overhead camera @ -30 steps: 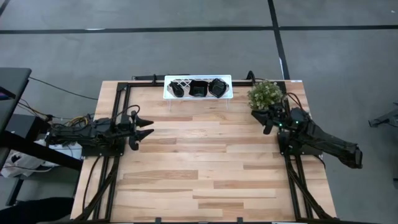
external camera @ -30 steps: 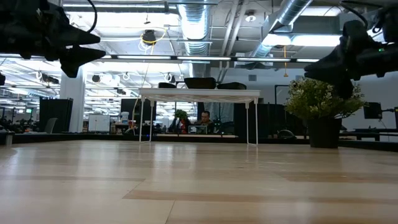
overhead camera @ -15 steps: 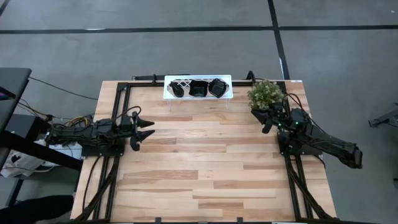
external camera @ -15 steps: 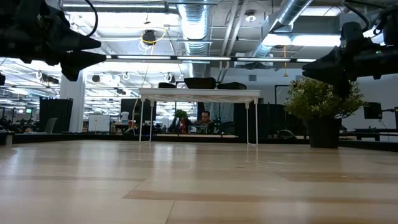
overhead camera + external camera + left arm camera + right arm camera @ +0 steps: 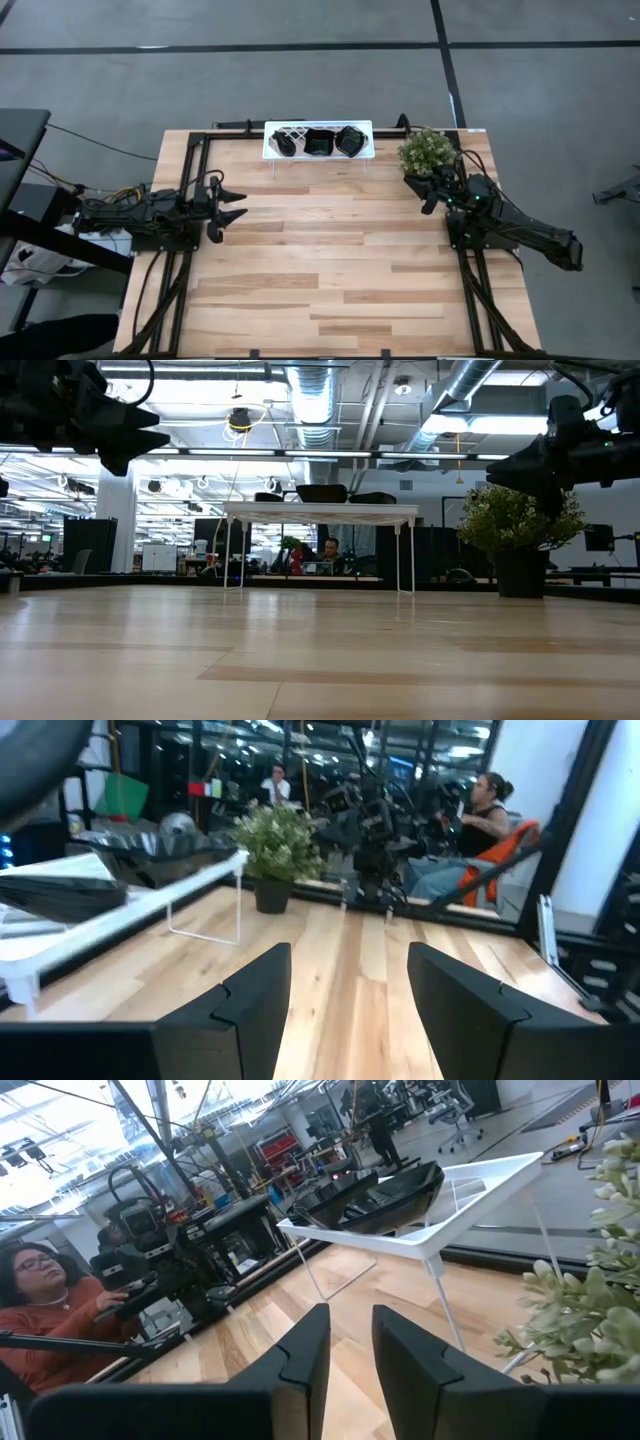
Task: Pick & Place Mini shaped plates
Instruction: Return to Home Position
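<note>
Black mini shaped plates stacked on white rack, well ahead of left gripper: spread, empty; right gripper parted narrowly, I think; stacking looks done

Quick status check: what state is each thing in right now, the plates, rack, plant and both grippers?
Small glossy black shaped plates: stacked in three piles on the rack.
White lattice rack: standing upright on its legs, loaded.
Green potted plant: upright, beside the rack.
Left gripper: open, empty, raised off the wooden table.
Right gripper: narrowly open, empty, raised beside the plant.
</note>
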`<action>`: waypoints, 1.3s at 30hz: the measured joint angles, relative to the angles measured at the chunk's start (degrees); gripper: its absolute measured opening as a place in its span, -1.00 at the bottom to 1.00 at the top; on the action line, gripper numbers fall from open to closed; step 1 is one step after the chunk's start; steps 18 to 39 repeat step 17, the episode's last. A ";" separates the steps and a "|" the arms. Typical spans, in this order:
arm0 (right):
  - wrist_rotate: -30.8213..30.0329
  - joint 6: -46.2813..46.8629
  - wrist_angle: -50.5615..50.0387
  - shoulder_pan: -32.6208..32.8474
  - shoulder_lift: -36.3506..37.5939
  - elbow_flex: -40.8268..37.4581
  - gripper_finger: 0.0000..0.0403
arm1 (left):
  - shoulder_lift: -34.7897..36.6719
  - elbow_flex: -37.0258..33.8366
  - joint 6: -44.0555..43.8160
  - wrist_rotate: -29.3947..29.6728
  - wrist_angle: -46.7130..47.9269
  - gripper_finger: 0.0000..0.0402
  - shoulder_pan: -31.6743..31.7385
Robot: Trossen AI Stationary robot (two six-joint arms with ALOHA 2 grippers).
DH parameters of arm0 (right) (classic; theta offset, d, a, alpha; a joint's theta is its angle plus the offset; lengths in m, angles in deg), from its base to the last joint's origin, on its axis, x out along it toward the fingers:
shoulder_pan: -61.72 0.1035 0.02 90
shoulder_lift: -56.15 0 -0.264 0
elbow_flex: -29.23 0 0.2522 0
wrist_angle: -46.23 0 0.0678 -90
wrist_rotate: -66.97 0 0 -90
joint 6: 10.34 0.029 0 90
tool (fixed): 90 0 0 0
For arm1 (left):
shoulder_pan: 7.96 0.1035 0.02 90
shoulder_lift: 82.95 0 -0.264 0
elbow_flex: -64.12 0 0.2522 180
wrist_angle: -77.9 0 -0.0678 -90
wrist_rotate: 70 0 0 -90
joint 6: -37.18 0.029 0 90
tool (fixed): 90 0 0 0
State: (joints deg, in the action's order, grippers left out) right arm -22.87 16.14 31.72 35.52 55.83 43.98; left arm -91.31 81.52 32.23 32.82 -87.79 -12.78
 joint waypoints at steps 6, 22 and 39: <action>0.00 0.00 0.00 0.01 0.00 0.00 -0.63 | 0.00 -1.71 -1.22 -4.39 0.41 0.02 -0.02; -0.02 0.11 -0.02 -0.02 0.00 0.00 -0.63 | -0.20 -2.56 -1.38 -6.91 -1.00 0.02 -0.02; -0.02 0.11 -0.02 -0.02 0.00 0.00 -0.63 | -0.20 -2.56 -1.38 -6.91 -1.00 0.02 -0.02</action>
